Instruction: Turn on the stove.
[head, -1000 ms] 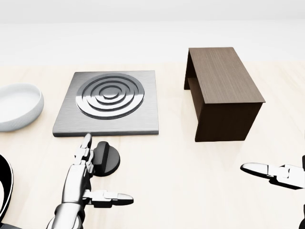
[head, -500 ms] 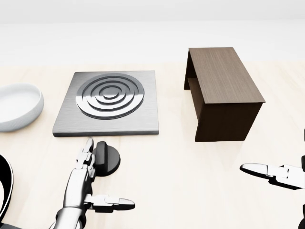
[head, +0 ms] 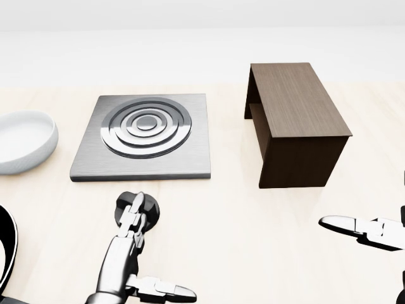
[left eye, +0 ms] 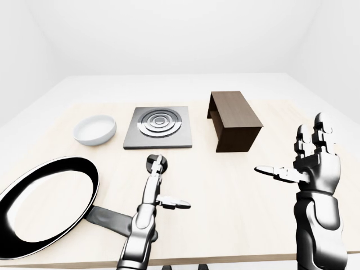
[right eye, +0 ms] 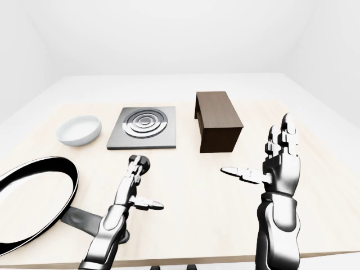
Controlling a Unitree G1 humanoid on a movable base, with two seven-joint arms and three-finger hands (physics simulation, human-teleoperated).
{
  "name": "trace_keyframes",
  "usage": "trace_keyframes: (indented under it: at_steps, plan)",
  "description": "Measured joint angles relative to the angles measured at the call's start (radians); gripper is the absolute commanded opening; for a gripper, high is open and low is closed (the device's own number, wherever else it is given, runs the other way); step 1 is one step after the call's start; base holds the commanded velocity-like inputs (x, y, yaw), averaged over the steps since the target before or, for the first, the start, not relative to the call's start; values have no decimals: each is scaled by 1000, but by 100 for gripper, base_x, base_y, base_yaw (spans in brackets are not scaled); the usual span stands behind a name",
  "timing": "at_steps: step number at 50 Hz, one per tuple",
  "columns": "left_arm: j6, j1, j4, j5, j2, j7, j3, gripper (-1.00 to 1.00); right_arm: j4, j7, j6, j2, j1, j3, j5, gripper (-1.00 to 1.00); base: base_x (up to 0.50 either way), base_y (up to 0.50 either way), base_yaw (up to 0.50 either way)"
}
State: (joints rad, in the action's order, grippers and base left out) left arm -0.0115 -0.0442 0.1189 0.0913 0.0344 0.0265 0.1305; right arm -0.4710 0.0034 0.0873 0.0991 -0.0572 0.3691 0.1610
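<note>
the left hand [head: 130, 244] has slid rightward in the head view: its straight fingers [head: 133, 212], which lay along the left side of the black knob [head: 147, 209] a moment ago, now lie across the knob's top, covering its middle. its thumb points right, lower in the view.

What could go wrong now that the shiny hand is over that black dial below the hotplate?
1. The left hand lies over the black knob with its fingers open and its thumb splayed aside, so it may slide off rather than turn it.
2. The frying pan lies close beside that arm; a wide twist of the elbow might nudge its handle.
3. The right hand hangs open above the table, away from the wooden stand; it looks harmless unless it swings in.
</note>
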Motion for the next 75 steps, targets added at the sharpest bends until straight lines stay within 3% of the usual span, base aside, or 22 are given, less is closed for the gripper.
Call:
trace_keyframes:
  at_steps: [8,16,29,40,48,51,58,70,75]
  plan:
    - [-14,14,-2,7,6,-1,9,100,-1,0,0,-1,-2,0,0,100,0,0,0]
    - [-11,95,74,11,13,-9,-12,100,3,1,0,-1,-3,0,0,100,0,0,0]
    - [28,274,283,8,16,-27,-62,100,6,1,0,-1,-2,-1,1,100,0,0,0]
    - [61,378,429,-7,12,-32,-92,100,6,1,0,-1,-2,-2,1,100,0,0,0]
    - [99,490,603,-75,10,-39,-130,100,3,1,0,-1,-2,-3,1,100,0,0,0]
    - [99,543,683,-109,13,-56,-141,100,0,1,0,-1,-2,-3,1,100,0,0,0]
    - [99,663,868,-153,44,-168,-169,100,1,2,0,-1,-1,-3,1,100,0,0,0]
    - [99,812,1048,-153,132,-531,-193,100,8,2,0,-2,-1,-5,0,100,0,0,0]
    - [99,830,1076,-134,140,-549,-201,100,10,2,0,-2,-2,-6,-1,100,0,0,0]
